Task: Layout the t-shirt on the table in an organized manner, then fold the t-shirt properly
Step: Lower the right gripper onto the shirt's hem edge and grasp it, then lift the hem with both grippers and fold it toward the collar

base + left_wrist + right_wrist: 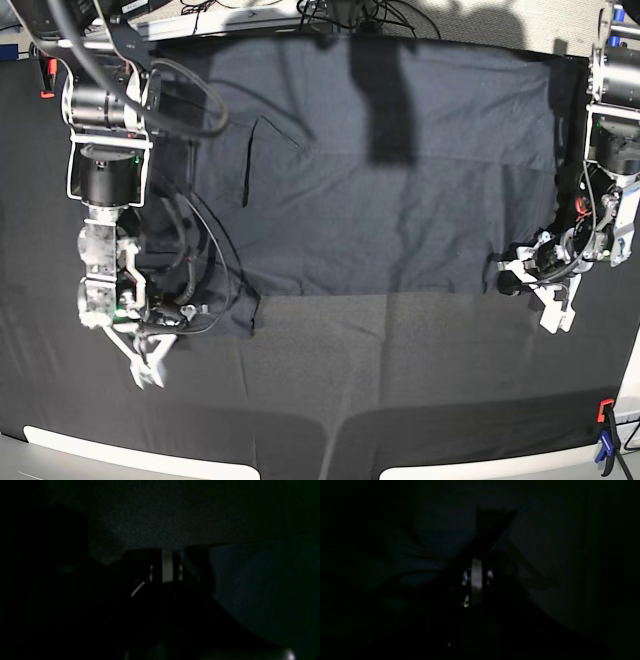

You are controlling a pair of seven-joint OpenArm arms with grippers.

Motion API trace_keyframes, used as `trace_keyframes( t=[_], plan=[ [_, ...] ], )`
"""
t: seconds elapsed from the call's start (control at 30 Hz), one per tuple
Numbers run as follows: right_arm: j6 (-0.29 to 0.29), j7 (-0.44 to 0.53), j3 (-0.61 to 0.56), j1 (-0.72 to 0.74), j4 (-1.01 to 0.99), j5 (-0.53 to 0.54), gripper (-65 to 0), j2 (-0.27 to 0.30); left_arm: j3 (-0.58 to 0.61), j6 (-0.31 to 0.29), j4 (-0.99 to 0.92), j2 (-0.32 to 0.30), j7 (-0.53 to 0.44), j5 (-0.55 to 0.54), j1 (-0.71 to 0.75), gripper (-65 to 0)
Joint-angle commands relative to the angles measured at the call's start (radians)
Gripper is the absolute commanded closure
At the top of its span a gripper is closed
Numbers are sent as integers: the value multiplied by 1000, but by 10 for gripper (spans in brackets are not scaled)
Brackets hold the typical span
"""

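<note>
The t-shirt (380, 170) lies spread across the far half of the counter (400, 390), dark navy on the black cloth, mostly flat, with a vertical crease left of its middle and its near hem running straight across. Its near corners sit by the two arms.

The right gripper (150, 368) is raised near the shirt's near corner on the picture's left, jaws closed; from here it looks pinched on the hem, though the fabric between them is too dark to make out. The left gripper (548, 300) sits at the opposite near corner, jaws closed too, and whether it has cloth I cannot tell. Both wrist views are nearly black.

The risk, I'd say, is a one-sided grip: if one arm lifts with cloth and the other without, the hem will drag askew and the fold will come out crooked. Thin, smooth fabric could also slip free, or the jaws could catch the tablecloth beneath.
</note>
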Motion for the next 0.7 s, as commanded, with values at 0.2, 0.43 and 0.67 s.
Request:
trace_keyframes(
  t=[0.2,0.43,0.67],
  plan=[
    [26,-25,3,-100,281,47,0,10,-4,-3,122,-11,35,-2,-13,0],
    [31,-61,6,-323,605,39,0,10,-4,56,357,-16,151,-1,92,0],
    [33,-67,62,-534,905,18,0,10,-5,254,717,-78,162,177,258,0]
  ],
)
